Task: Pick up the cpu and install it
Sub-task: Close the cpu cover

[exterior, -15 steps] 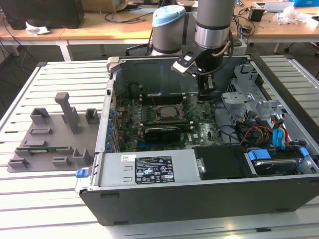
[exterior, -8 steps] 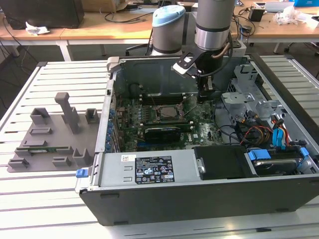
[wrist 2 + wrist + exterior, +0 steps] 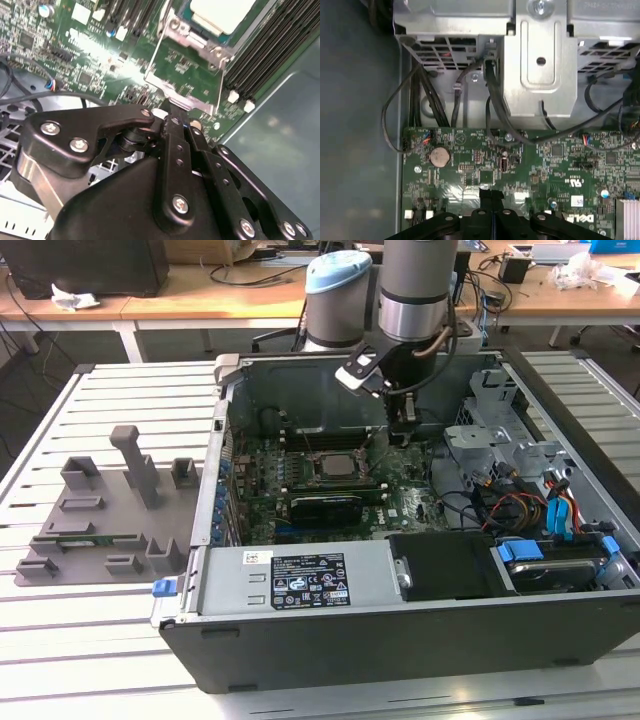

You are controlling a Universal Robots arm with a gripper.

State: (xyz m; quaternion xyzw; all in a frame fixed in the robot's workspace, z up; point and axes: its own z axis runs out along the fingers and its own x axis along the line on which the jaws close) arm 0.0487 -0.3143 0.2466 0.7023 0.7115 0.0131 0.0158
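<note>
The cpu is laid in place on the board. The gripper is pinched narrow at the frame, which should be moved slowly and gently.

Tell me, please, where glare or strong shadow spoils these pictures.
In the second wrist view, glare washes out part of the motherboard and the cpu; the tool looks dark. In the first wrist view, a bright band crosses the motherboard. The exterior view is evenly lit.
</note>
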